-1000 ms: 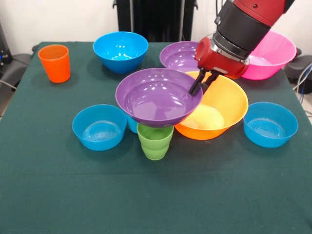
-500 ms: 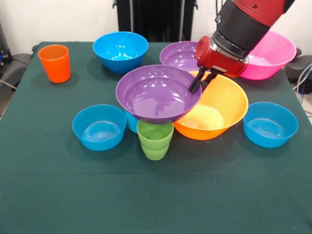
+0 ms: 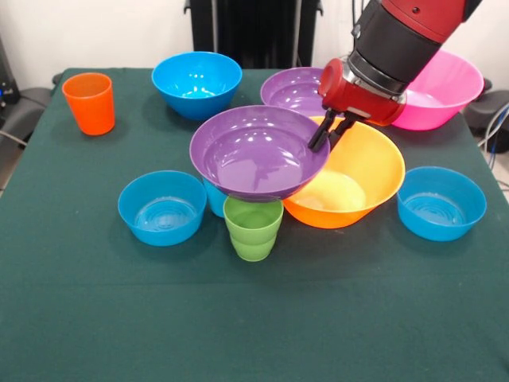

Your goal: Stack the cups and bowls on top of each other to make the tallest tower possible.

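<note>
Green cloth covers the table. Behind the glossy purple bowl, a light blue cup is mostly hidden. The gripper pinches that bowl's rim, tilting it above the green cup.

A table covered by a dark green cloth filled most of the front view; the cloth lay flat, with faint creases. Behind the table's far edge stood a plain white wall. A black upright structure rose against the wall at the top centre. Dark equipment sat past the table's left edge, and a dark object with a thin cable lay past the right edge. Lighting was even, and bright highlights indicated a source overhead.
</note>
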